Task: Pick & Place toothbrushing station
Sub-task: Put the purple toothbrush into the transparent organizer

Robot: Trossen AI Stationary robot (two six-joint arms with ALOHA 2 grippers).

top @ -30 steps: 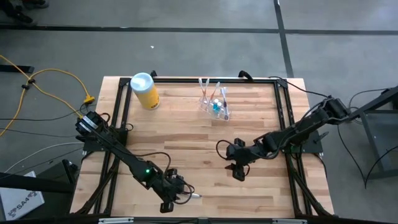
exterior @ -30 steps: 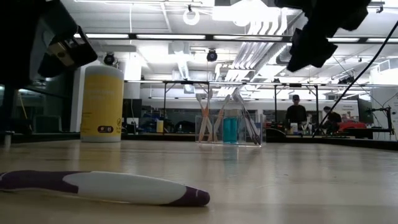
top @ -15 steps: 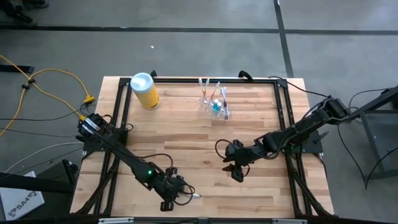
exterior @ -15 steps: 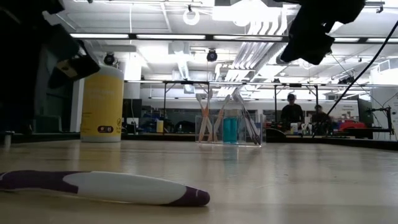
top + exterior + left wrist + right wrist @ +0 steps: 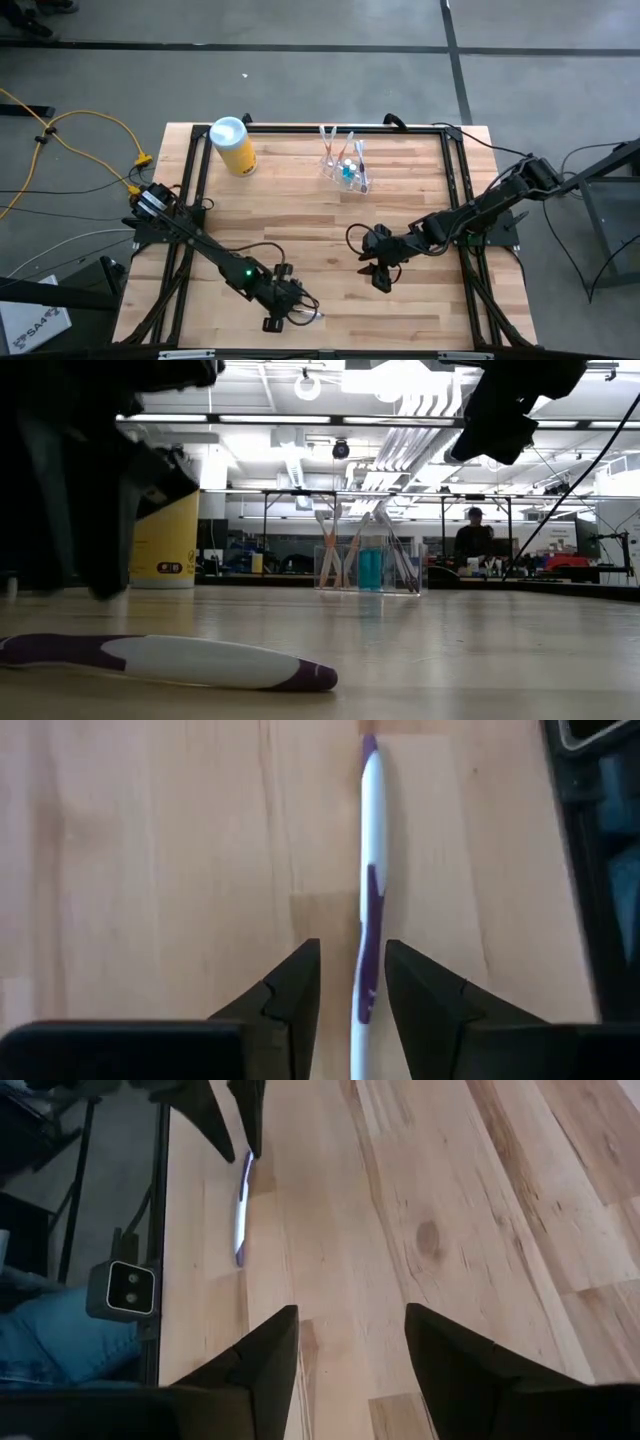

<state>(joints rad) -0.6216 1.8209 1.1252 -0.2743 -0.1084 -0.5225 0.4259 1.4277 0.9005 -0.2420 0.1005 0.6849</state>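
Your left gripper [image 5: 352,982] sits low at the near edge of the wooden table [image 5: 300,215], left of centre, with its fingers [image 5: 292,990] parted and straddling a white and purple toothbrush [image 5: 367,900]. You can see in the left wrist view that the brush runs lengthwise through the gap between the two fingers; whether either finger touches it you cannot tell. In the low view the toothbrush [image 5: 170,660] lies flat on the wood, so it is not lifted.

Your right gripper [image 5: 350,1345] hangs above the middle of the table, right of centre, part open with nothing between its fingers; only bare planks show beneath it. Looking past it in the right wrist view, you can see the same toothbrush [image 5: 242,1215] farther off.

At the far side of the table, near the middle of the far edge, stands the toothbrushing station [image 5: 345,162], a clear holder cup, upright, with several brushes leaning in it and something blue inside. It is well apart from both grippers. To its left, at the far left corner, stands a yellow canister [image 5: 232,146] with a pale blue lid, also upright.
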